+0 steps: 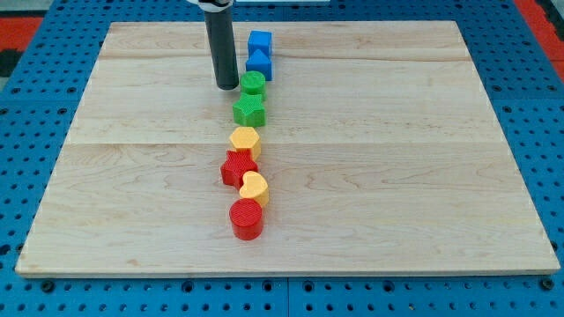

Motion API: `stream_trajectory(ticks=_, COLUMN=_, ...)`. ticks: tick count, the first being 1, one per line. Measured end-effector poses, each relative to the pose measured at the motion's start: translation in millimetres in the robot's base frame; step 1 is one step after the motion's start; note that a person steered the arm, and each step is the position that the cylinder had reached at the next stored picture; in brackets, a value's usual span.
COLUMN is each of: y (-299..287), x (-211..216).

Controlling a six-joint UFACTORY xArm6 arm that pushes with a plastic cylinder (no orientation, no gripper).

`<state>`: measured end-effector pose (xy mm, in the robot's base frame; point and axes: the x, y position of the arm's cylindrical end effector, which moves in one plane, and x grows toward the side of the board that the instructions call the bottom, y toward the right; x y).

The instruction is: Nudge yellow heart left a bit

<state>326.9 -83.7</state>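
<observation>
The yellow heart [254,187] lies on the wooden board in a near-vertical line of blocks, touching the red star [237,166] above it and the red cylinder [247,219] below it. Up the line are a yellow hexagon [244,140], a green star [249,110], a green cylinder [253,84], a blue triangle [258,64] and a blue cube [259,42]. My tip [227,86] rests on the board just left of the green cylinder, well above the yellow heart.
The wooden board [397,176] sits on a blue pegboard table [26,106]. The blocks form one column near the board's middle, a little left of centre.
</observation>
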Motion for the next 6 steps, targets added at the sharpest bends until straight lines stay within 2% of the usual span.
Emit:
stream_trajectory(ticks=2, y=-9, x=-20)
stream_trajectory(ticks=4, y=-28, x=-1)
stream_trajectory(ticks=6, y=-62, x=-1)
